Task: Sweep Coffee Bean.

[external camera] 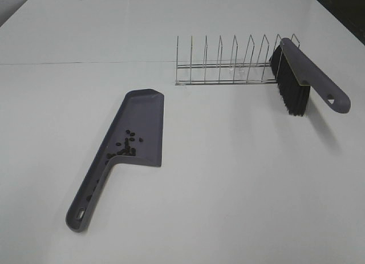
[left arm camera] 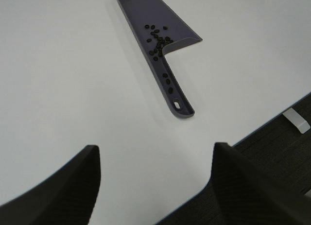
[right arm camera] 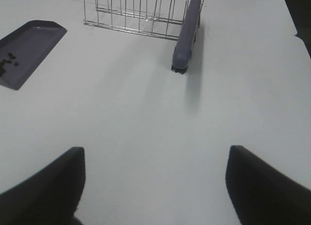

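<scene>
On a white surface (external camera: pixel 228 178), the beans (external camera: pixel 126 145) already lie in the dustpan (external camera: pixel 142 113) at nine o'clock, the brush (external camera: pixel 302 76) leans on a rack (external camera: pixel 228 61) at two o'clock, and both tools (left arm camera: pixel 155 181) (right arm camera: pixel 155 183) hover wide and empty, so the sweeping looks finished.

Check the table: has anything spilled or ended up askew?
No spill visible: the dark coffee beans all lie inside the flat grey plastic dustpan, some down its handle channel. The grey black-bristled brush leans tilted in the wire rack.
</scene>
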You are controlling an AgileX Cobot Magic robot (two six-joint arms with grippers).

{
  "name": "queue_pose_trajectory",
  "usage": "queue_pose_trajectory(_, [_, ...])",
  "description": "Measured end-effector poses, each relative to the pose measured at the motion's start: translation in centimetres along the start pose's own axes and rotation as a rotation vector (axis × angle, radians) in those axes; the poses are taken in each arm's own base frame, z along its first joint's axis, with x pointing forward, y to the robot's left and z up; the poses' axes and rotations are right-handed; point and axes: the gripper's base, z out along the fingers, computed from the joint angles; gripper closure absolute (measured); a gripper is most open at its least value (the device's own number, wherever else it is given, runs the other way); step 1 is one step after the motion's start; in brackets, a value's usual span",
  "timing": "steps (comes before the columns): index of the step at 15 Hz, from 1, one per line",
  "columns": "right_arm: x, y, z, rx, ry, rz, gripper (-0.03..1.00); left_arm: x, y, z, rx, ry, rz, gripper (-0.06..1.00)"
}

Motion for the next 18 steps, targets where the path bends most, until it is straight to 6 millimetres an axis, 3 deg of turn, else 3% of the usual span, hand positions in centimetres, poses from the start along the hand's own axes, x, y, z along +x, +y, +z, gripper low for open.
queue_pose_trajectory(18, [-0.07, -0.13, 0.00, 0.015, -0.008, 0.023, 0.30, -0.02, -0.58, -0.02, 0.064, -0.004, 0.039, 0.34])
